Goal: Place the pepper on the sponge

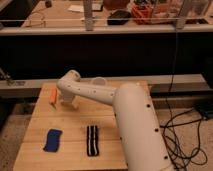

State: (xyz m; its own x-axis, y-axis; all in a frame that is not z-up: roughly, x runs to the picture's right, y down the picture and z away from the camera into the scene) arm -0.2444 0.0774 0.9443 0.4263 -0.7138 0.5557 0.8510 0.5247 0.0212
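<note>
The pepper [53,95] was seen lying at the far left of the wooden table [35,125], its long axis run roughly front to back; which end held the tip could not be told. The gripper [67,102] was held just right of it, its state not discernible. The sponge [52,140] was laid well nearer, beside 1 striped piece [92,140].

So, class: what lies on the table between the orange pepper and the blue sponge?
Only bare wooden table, as the camera view shows. The gripper hangs close beside the pepper, off the line to the sponge.
</note>
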